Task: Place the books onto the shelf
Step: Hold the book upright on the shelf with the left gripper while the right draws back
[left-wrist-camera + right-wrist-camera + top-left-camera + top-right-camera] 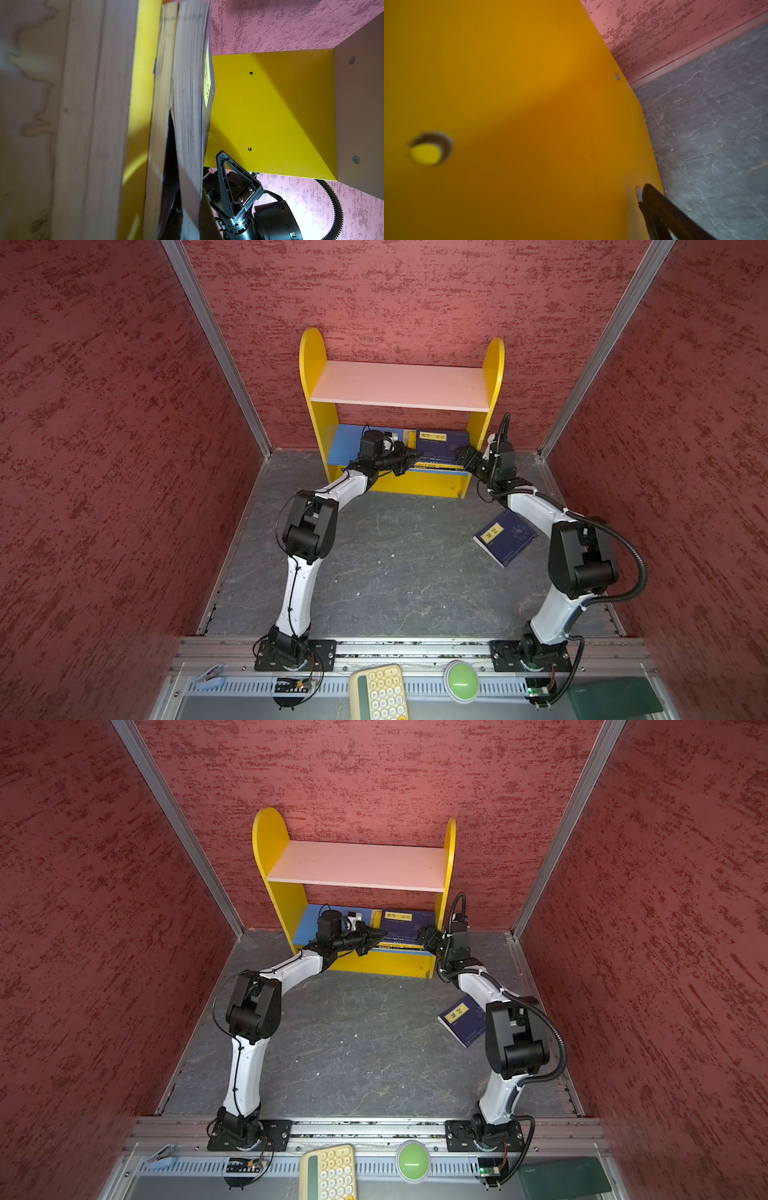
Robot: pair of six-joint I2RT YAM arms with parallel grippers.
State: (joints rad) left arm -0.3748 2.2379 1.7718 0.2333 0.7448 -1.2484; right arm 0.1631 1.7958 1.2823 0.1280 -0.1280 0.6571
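Left tool (413, 457) clenched at the books (440, 445) stacked on the blue board (345, 443) of the shelf (318, 406). We cannot tell whether it pinches one. Right tool (464, 456) spread wide, crowding the right side panel (478, 427) just beside that stack. We note one navy book (505, 537) flat on the counter (395, 564), beside the right arm (582, 551).

From my end I can see a pale yellow keypad (379, 693) at the near edge, a round green button (461, 684) just beside it, and a dark green slab (613, 697) in the right corner. Grey marbled floor (395, 572), blotchy red walls (104, 448) all round.
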